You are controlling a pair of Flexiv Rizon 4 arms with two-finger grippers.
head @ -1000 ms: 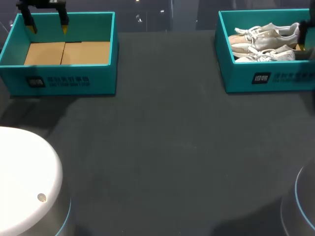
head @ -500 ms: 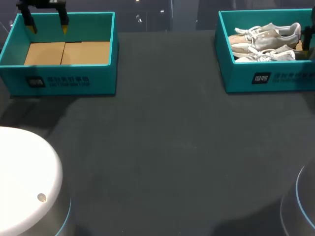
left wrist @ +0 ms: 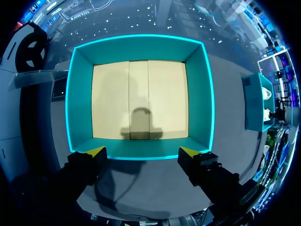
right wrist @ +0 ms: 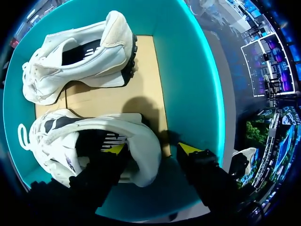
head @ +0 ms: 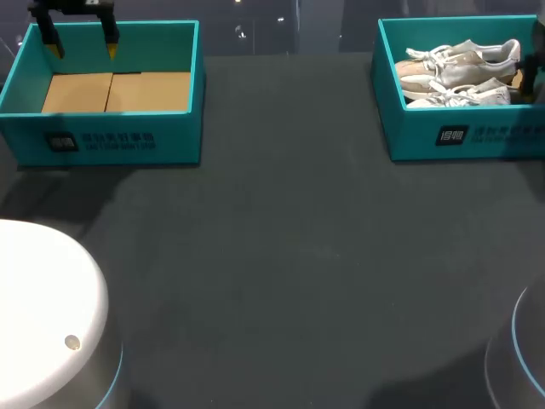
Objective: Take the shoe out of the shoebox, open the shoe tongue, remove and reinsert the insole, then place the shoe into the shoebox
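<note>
Shoe [head: 460,95] points toward table [head: 298,256] middle, heel between open right jaws; left jaws open.

- You are at a robot test station, more lab than home.
- A dark matte tabletop [head: 289,256] carries a left teal box [head: 111,141] and a matching right teal box [head: 464,136].
- Your left arm base [head: 43,298] and right arm base [head: 528,358] stand at its near corners.

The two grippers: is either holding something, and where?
Nothing is held. Right gripper, open, straddles one shoe at its heel; left gripper hangs open.
</note>
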